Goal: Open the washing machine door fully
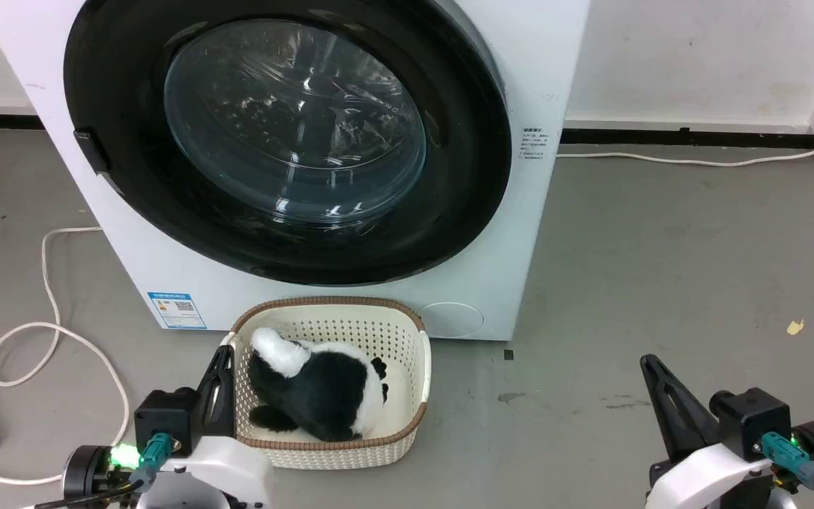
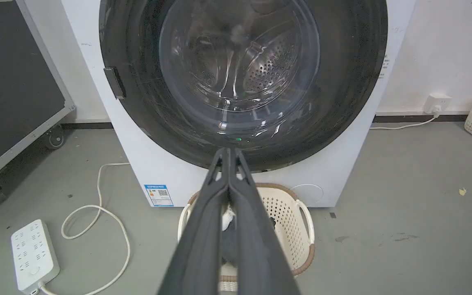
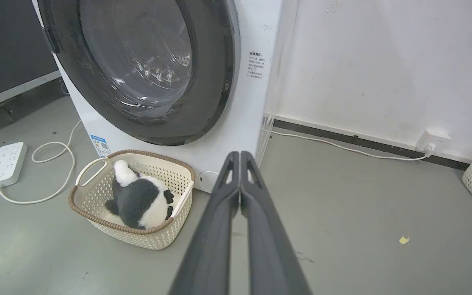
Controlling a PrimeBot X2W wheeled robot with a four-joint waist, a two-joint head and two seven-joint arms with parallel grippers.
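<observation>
Left end effector (image 2: 228, 152), right end effector (image 3: 240, 155), fingers together, empty

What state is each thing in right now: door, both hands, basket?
washing machine door: closed, flat against the machine front
left hand: shut, holding nothing, clear of the door
right hand: shut, holding nothing, over the floor
laundry basket: upright on the floor, holding a toy
plush panda: lying inside the basket
</observation>
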